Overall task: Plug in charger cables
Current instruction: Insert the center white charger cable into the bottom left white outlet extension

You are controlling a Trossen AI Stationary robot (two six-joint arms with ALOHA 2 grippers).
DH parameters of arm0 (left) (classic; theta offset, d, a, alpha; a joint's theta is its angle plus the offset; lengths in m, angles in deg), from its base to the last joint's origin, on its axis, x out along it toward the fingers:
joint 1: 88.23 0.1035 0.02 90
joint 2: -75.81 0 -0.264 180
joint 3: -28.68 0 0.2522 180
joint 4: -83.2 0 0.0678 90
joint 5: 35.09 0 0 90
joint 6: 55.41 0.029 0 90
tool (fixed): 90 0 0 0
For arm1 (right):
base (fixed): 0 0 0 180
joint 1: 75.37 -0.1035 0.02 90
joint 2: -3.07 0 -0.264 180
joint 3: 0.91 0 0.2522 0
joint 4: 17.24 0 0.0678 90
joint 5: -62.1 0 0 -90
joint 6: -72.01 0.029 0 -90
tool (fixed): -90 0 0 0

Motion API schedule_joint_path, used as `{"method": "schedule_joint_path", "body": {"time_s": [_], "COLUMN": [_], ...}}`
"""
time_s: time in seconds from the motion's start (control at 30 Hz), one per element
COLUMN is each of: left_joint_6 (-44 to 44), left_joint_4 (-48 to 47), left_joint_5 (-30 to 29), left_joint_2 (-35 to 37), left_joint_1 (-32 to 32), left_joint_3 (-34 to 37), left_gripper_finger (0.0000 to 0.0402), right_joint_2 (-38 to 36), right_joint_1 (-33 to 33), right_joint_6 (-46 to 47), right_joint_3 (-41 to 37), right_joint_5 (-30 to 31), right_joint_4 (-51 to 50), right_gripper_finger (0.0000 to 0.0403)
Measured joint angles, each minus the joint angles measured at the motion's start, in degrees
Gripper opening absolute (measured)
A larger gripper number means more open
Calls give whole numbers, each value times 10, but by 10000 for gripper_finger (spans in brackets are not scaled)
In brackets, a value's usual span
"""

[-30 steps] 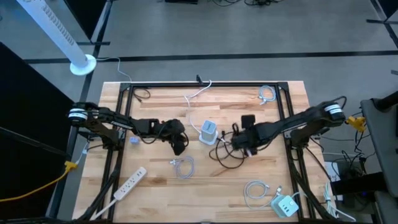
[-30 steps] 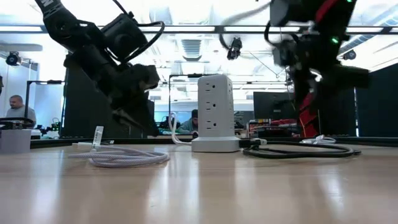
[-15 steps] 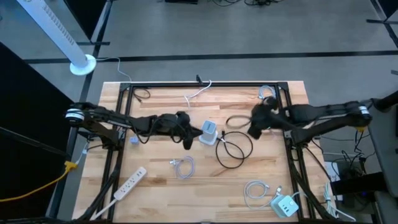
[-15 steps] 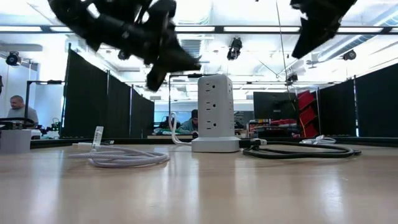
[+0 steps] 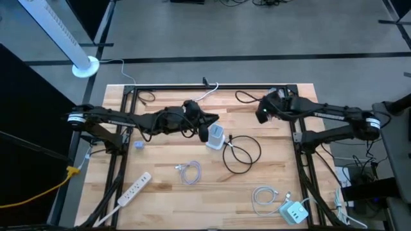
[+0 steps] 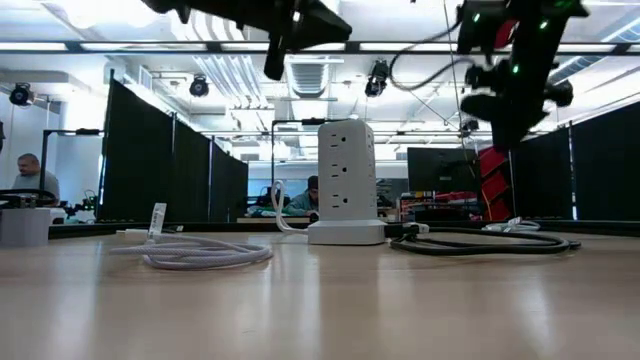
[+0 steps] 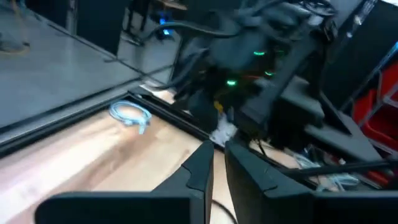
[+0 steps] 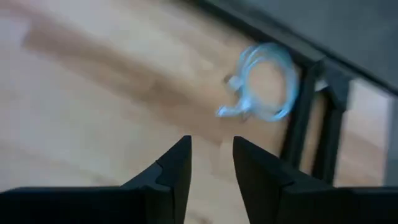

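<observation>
Left gripper (image 5: 204,133) hung in the air just beside the white tower charger (image 5: 216,135), at mid-table. In the left wrist view its fingers (image 7: 200,169) stood nearly closed, a thin slit between them, nothing held. Right gripper (image 5: 263,116) was raised over the far right part of the table (image 5: 160,154), near the black frame rail (image 5: 292,106). In the right wrist view its fingers (image 8: 177,167) stood narrowly apart, empty, aimed down toward a small white cable coil (image 8: 264,81) lying against the rail.

Black cable (image 5: 243,153) lay as a loose loop on the wood just right of the tower, between the two grippers. The loop's long axis ran roughly across the table, one end trailing toward the tower's base. In the low view it lay flat (image 6: 480,241) to the right of the tower (image 6: 346,180); whether its end was seated in the tower I could not tell.

White cable (image 5: 190,171) lay coiled near the middle of the table, nearer the front than the tower, a short plug end pointing left. Another white coil (image 5: 263,199) sat near the front right, beside a small white charger block (image 5: 294,212). A white power strip (image 5: 134,188) lay at an angle at the front left, well apart from all cables.

A seated person (image 6: 22,175) was visible far behind the table.
</observation>
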Motion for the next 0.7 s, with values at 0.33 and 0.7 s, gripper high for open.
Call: {"method": "schedule_joint_path", "body": {"time_s": [0.33,0.7], "left_joint_6": [-26,-122], "left_joint_4": [-407,-476], "left_joint_5": [180,181], "left_joint_2": [23,14], "left_joint_1": [-23,-106], "left_joint_3": [-45,5], "left_gripper_finger": [29,47], "right_joint_2": [5,-36], "right_joint_1": [-93,-233], "right_joint_6": [-13,-4], "right_joint_3": [0,0], "right_joint_5": [-132,-84], "right_joint_4": [27,139], "right_gripper_finger": [65,40]}}
